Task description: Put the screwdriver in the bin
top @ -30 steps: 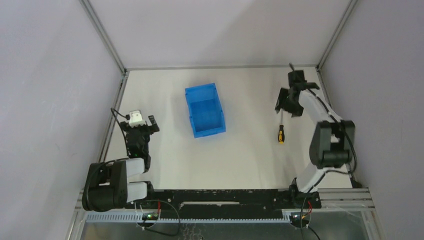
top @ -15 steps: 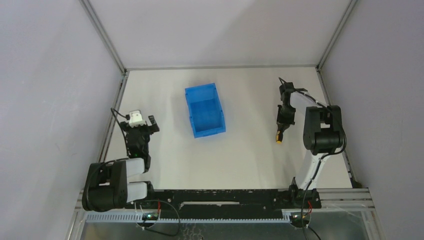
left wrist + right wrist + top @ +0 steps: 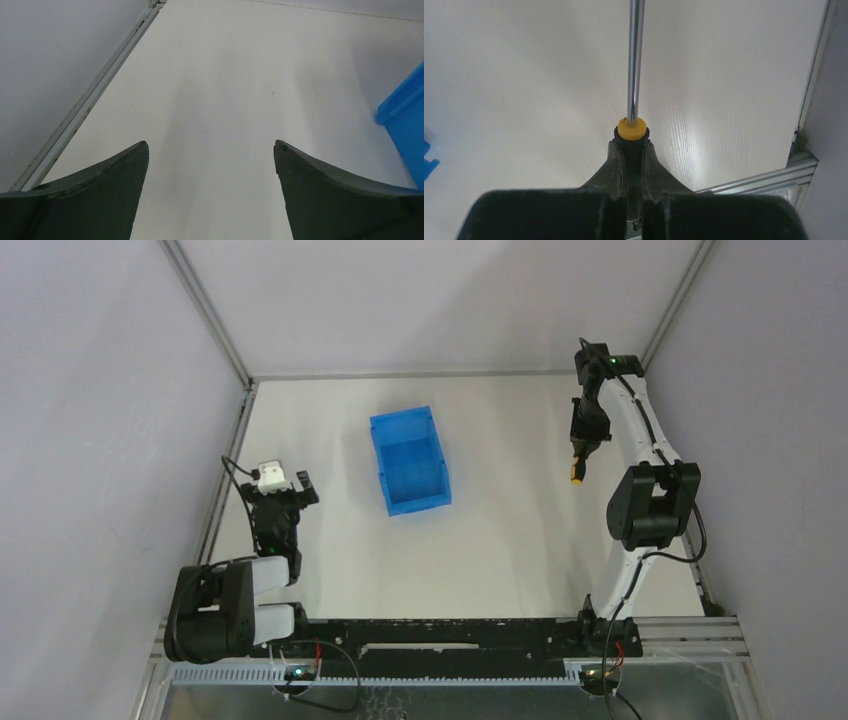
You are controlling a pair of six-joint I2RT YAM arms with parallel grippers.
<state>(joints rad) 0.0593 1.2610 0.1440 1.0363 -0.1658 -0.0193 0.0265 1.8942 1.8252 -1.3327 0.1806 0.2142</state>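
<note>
Lifted off the counter (image 3: 500,540) since a second ago, the screwdriver (image 3: 634,65) is seen clamped by its handle in the right claw (image 3: 631,150), shaft pointing out ahead. The bin (image 3: 410,504) is seen well off to that claw's left. The left claw (image 3: 211,150) is held wide.

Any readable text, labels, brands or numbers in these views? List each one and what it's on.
Nothing legible in any view.
screwdriver: tiny pale print, seemingly on its handle, shows between the fingers of the right gripper; too small to read.
bin: plain blue, no label visible.
</note>
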